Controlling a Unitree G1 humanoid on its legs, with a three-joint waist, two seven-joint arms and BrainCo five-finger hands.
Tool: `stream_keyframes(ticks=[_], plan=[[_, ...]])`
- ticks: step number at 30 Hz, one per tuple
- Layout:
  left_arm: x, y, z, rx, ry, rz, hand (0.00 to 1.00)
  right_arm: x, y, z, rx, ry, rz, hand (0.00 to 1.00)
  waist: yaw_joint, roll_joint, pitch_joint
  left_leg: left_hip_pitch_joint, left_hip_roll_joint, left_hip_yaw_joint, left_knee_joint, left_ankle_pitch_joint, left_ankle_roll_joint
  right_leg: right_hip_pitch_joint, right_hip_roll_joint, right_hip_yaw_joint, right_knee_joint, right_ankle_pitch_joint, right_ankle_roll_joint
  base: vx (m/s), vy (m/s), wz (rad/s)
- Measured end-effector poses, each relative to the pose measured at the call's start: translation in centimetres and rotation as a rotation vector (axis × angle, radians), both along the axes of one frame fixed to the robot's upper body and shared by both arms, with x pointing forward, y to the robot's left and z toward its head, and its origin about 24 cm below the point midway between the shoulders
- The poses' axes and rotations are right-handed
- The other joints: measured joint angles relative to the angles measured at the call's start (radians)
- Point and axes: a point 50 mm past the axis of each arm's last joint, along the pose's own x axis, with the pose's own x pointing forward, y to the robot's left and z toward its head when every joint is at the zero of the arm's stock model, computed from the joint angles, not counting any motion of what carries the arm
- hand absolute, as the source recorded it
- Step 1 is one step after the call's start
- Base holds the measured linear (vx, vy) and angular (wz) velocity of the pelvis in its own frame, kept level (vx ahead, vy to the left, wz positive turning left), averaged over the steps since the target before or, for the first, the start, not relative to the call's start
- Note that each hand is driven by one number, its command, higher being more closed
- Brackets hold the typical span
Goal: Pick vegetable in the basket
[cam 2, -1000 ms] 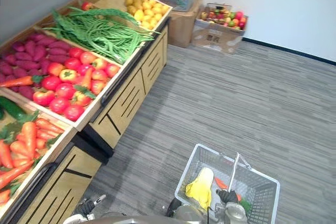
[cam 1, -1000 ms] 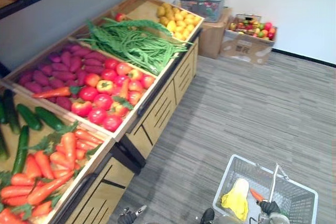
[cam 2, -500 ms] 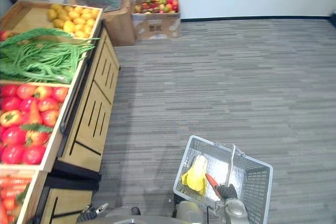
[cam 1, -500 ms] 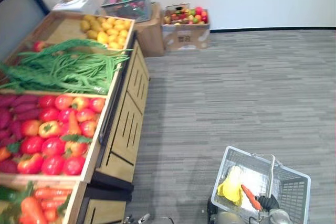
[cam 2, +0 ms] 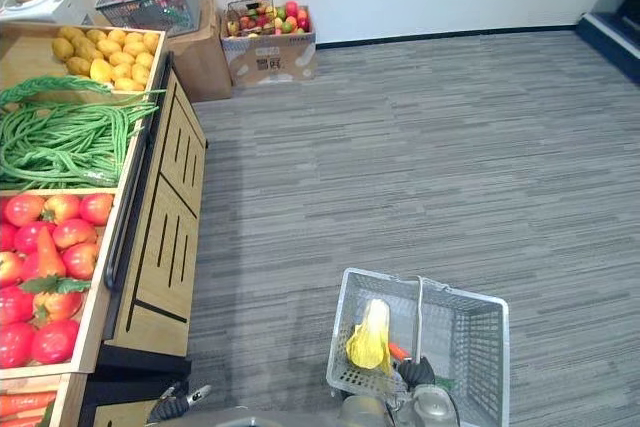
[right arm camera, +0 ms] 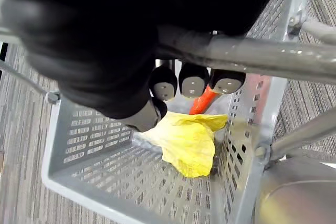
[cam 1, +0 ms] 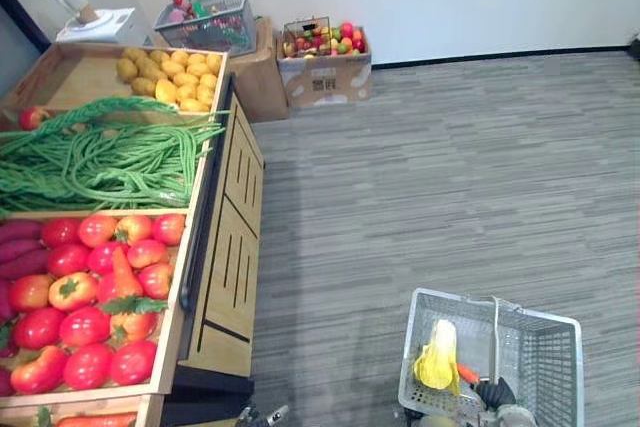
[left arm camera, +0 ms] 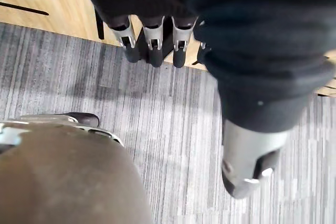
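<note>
Lower right, right hand (right arm camera: 193, 84) grips the grey mesh basket (cam 1: 545, 362) by its metal handle (right arm camera: 262, 56); left hand (left arm camera: 152, 35) hangs slack, empty.

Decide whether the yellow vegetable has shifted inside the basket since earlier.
No. The yellow vegetable lies by the basket's left wall beside the carrot, as before; the camera turned.
</note>
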Motion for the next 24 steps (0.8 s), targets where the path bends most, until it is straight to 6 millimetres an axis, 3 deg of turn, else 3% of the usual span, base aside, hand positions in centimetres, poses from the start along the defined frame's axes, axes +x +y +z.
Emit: stream_keyframes(ticks=[4, 7, 10, 17, 24], plan=[[0.0, 0.1, 0.0, -0.011, -0.004, 0.003, 0.00, 0.2, 0.4, 0.0, 0.014, -0.006, 0.004, 1.00, 0.001, -0.014, 0.007, 0.014, 0.013, 0.041, 0.012, -0.029, 0.019, -0.021, 0.010, 0.025, 0.030, -0.008, -0.002, -0.12, -0.012, -0.33], [-0.4, 0.4, 0.0, -0.028, -0.003, 0.034, 0.00, 0.4, 0.8, -0.1, 0.037, -0.008, 0.007, 1.00, 0.005, -0.023, 0.006, 0.007, 0.020, 0.099, 0.018, -0.036, 0.024, -0.030, -0.027, -0.125, 0.036, -0.034, -0.015, -0.11, -0.004, -0.45], [-0.6, 0.7, 0.0, -0.031, -0.002, 0.065, 0.00, -0.1, 1.6, -0.4, 0.076, 0.009, -0.010, 1.00, 0.006, -0.027, 0.005, 0.020, 0.024, 0.119, 0.017, -0.042, 0.015, -0.015, -0.024, -0.138, -0.009, 0.001, -0.008, -0.02, -0.017, -0.34], [-1.2, 0.4, -0.4, -0.078, 0.041, 0.173, 0.00, -1.5, 1.6, -1.0, 0.152, 0.047, -0.192, 1.00, 0.004, -0.014, -0.001, 0.070, 0.060, 0.137, 0.009, -0.058, -0.011, 0.004, 0.015, -0.141, -0.011, 0.031, -0.017, 0.08, -0.025, -0.13], [-1.5, 0.1, -0.6, -0.068, 0.071, 0.226, 0.00, -2.3, 1.3, -1.3, 0.167, 0.068, -0.269, 1.00, 0.004, -0.001, -0.003, 0.108, 0.053, 0.129, 0.007, -0.059, -0.012, 0.038, 0.017, -0.132, -0.012, 0.028, -0.018, 0.01, 0.006, -0.09]])
